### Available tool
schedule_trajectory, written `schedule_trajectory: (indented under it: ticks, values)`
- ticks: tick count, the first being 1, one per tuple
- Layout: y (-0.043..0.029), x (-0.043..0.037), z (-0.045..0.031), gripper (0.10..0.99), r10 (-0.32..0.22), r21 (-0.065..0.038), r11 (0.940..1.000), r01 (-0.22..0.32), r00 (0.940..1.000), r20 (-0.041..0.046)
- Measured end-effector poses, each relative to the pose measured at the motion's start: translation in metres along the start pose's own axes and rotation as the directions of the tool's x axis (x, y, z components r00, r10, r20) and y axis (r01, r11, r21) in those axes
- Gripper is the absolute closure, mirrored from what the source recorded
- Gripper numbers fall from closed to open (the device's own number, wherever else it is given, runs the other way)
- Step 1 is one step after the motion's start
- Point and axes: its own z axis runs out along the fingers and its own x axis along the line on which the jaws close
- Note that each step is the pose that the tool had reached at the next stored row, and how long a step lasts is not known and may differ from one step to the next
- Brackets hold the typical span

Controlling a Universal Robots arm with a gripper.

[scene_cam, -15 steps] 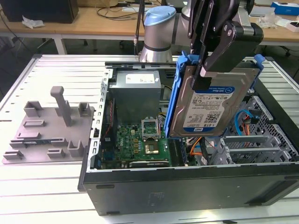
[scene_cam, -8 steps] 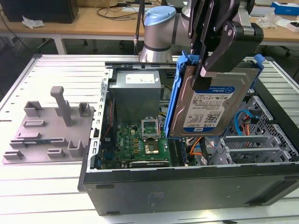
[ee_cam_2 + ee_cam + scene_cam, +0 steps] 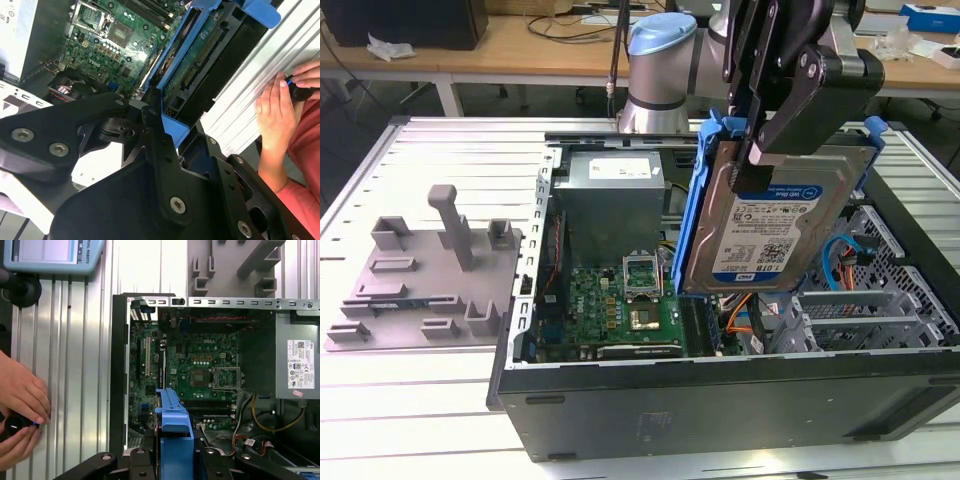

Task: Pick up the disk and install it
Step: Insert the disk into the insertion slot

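Exterior view, upper right of the frame: clamping the disk by its upper edge with the gripper, black fingers narrowed onto the blue rail. Hanging the disk on edge directly beneath the tool, labelled face turned toward the camera, long axis running up and down the frame, slightly tilted. Hovering it over the open computer case, just frame-right of the green motherboard and frame-left of the perforated grey metal bay. Not allowing a firm call on whether the lower edge is already dipping below the case walls. Being the sole arm, leaving no question of a nearer side.

Showing dull silver metal on the drive body, a glossy blue-and-white label and smooth blue plastic rails wrapping the edges, against matte black case walls and a ribbed pale table. Catching, in the second wrist view, a person's hand resting by the table slats beside the case, fingers closing round a small dark object.
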Motion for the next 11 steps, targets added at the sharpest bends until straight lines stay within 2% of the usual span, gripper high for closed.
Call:
schedule_trajectory:
  ticks: [1, 2, 4, 6, 9, 11]
  values:
    - [0.0, 0.0, -0.0001, 0.722, 0.0, 0.0, 1.0, 0.0, 1.0, 0.0041]
    - [0.0, 0.0, 0.0, 0.722, -0.001, 0.001, 1.0, 0.001, 0.9999, 0.015]
    - [0.0001, 0.0, 0.0, 0.722, -0.001, 0.002, 1.0, 0.001, 0.9997, 0.0235]
    - [0.0, 0.0, -0.0001, 0.722, -0.002, 0.009, 1.0, 0.002, 0.9994, 0.0342]
    - [0.0002, 0.0005, 0.0001, 0.722, -0.002, 0.022, 0.9998, 0.002, 0.9991, 0.0419]
    - [0.0001, 0.0011, 0.0001, 0.722, -0.002, 0.028, 0.9996, 0.001, 0.9991, 0.0435]
